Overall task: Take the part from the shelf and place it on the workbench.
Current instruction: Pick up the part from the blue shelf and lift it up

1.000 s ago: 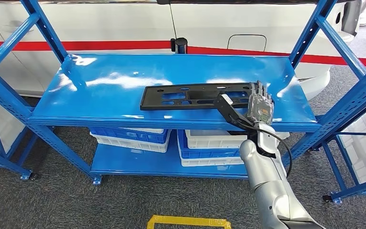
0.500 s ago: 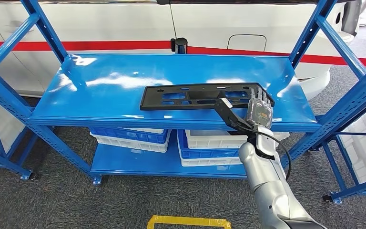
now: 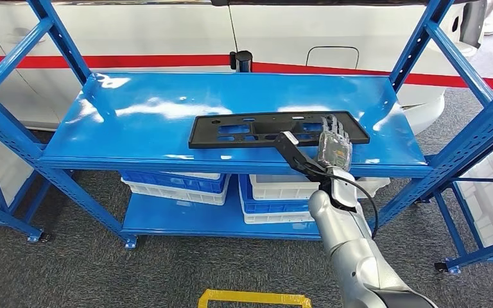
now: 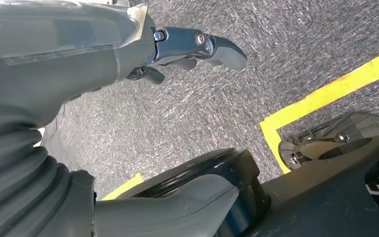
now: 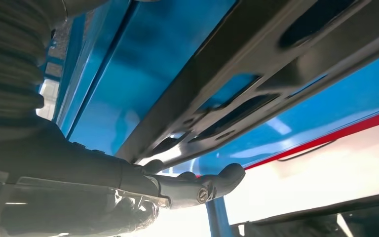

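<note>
Head view: the part [image 3: 276, 129] lies flat near the shelf's [image 3: 135, 138] front edge; the right hand [image 3: 331, 144] rests over its right end, grasp unclear. Left wrist view: the left hand [image 4: 187, 47] hangs empty, fingers loosely curled. Right wrist view: fingers [image 5: 197, 185] reach over the part's edge.

The part [image 3: 266, 129] is a long, flat black plastic panel with rectangular cut-outs and small holes, lying flat on the blue shelf [image 3: 141, 122], lengthwise along it. Its right end is sitting under the right hand's fingers [image 3: 331, 128], which are reaching over its near edge; the thumb [image 5: 212, 183] is lying just beside that edge.
</note>
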